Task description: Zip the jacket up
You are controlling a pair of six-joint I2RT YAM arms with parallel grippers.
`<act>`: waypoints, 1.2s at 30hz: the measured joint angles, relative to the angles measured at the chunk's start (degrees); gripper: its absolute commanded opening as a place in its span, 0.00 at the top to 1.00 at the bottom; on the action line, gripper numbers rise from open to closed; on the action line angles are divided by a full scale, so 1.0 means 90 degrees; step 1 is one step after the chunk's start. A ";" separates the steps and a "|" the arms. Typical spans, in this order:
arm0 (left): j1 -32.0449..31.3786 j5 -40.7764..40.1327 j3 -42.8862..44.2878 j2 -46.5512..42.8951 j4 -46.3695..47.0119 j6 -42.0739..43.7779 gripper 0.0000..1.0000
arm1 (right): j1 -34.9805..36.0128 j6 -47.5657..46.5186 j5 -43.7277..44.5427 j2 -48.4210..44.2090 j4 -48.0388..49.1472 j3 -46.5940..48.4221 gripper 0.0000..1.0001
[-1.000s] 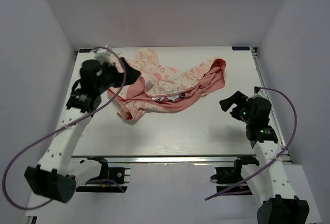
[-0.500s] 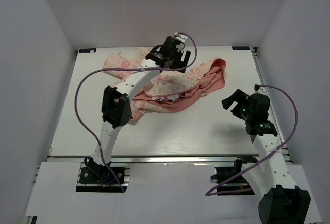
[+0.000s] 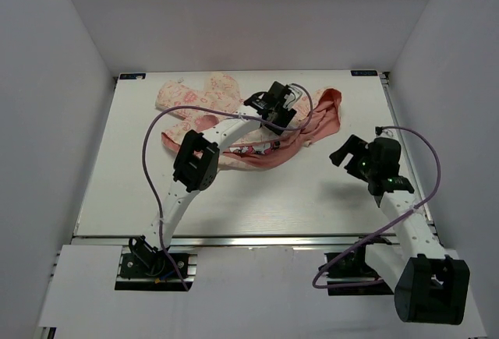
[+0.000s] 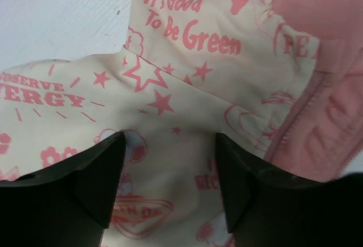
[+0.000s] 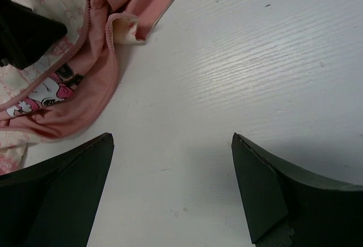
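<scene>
The jacket lies crumpled across the back of the table, cream with pink print, its salmon lining turned out at the right. My left gripper reaches over its middle right. In the left wrist view the left gripper is open, pressed low onto the cream printed fabric, which bulges between the fingers. The pink zipper trim runs just right of them. My right gripper hovers open over bare table to the jacket's right. In the right wrist view the right gripper is empty, with the jacket and its zipper teeth at upper left.
The white table is boxed in by white walls at the back and both sides. The left arm's purple cable loops over the table's left half. The right arm's cable arcs near the right edge.
My left arm has swung from the table's left side across the jacket to its middle right and come down onto the fabric. The jacket's left part lies as before. The right arm has barely moved.
</scene>
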 measured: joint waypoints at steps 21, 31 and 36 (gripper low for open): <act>0.0046 -0.0673 -0.1722 -0.1054 0.1445 0.0070 0.96 | 0.2249 0.1292 0.1875 0.4947 0.0826 0.3031 0.24; 0.0049 0.0503 -0.1586 -0.1231 0.1263 0.1020 0.02 | 0.2324 0.1775 0.2555 0.5804 0.0566 0.3621 0.63; 0.0044 0.1022 -0.1484 -0.0996 0.0942 0.1239 0.02 | 0.2164 0.1761 0.2382 0.5807 0.0726 0.3429 0.97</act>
